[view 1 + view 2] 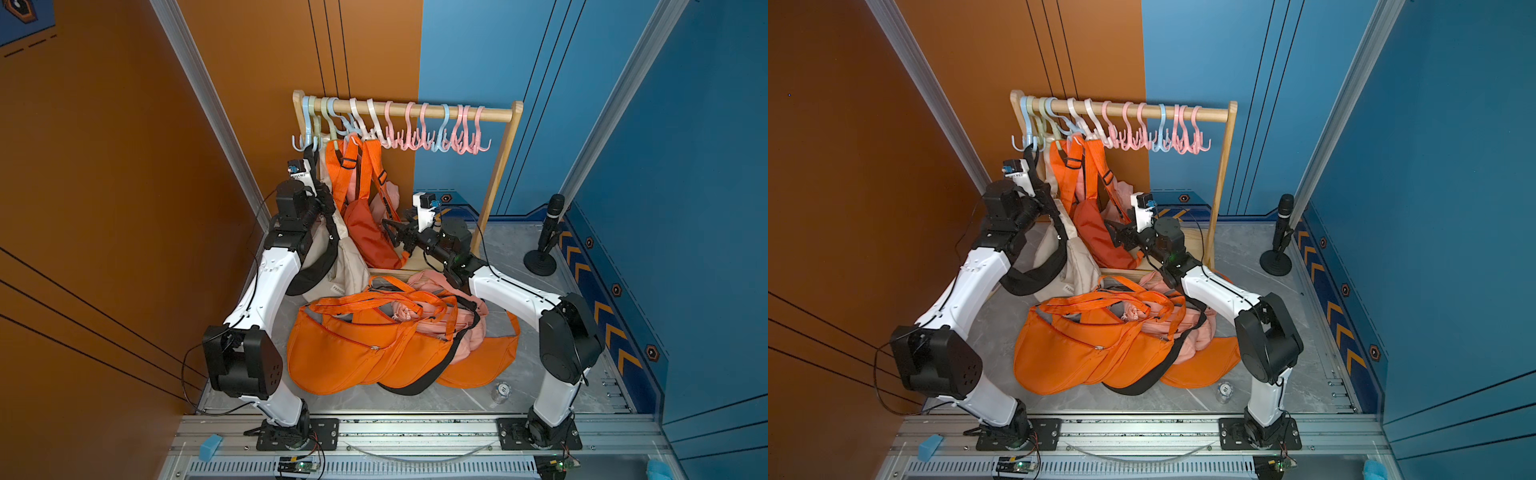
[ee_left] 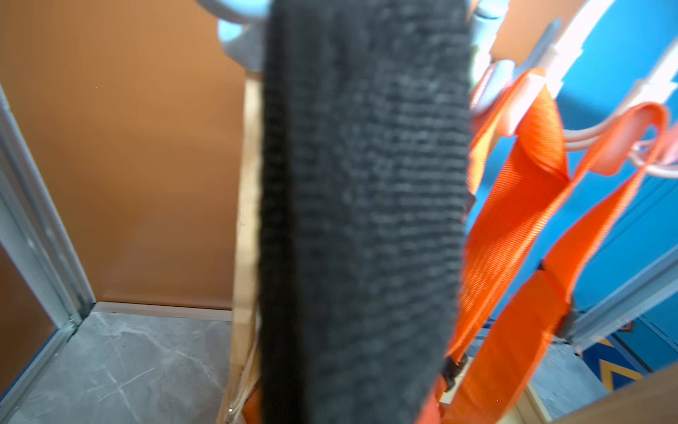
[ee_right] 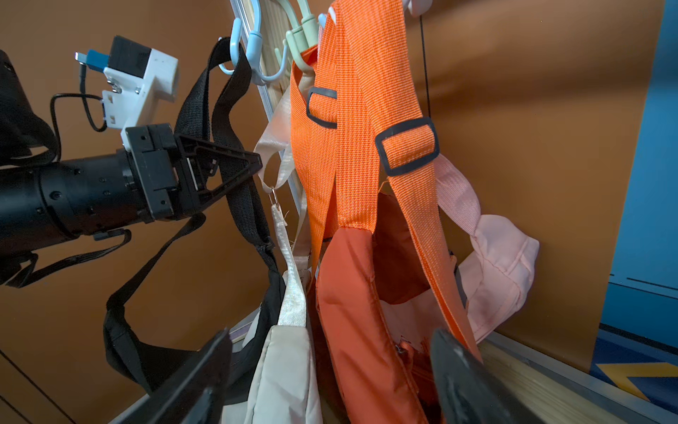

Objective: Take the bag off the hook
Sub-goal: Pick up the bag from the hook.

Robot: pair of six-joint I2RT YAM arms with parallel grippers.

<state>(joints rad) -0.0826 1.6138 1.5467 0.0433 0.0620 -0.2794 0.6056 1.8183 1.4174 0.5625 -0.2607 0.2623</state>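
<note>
Where it hangs, black bag (image 3: 124, 352), wide woven strap (image 2: 363, 220), blue hook (image 3: 255, 42)

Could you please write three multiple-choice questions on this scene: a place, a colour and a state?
1. Where does the strap in the left hand hang?
A. on a pink hook
B. on the blue hook at the rack's end
C. on the table
2. What colour is that strap?
A. orange
B. black
C. green
3. How is the right hand?
A. shut on a bag
B. shut on nothing
C. open
1 B: its loop sits over that hook.
2 B: black webbing fills the left wrist view.
3 C: its fingers stand apart.
</note>
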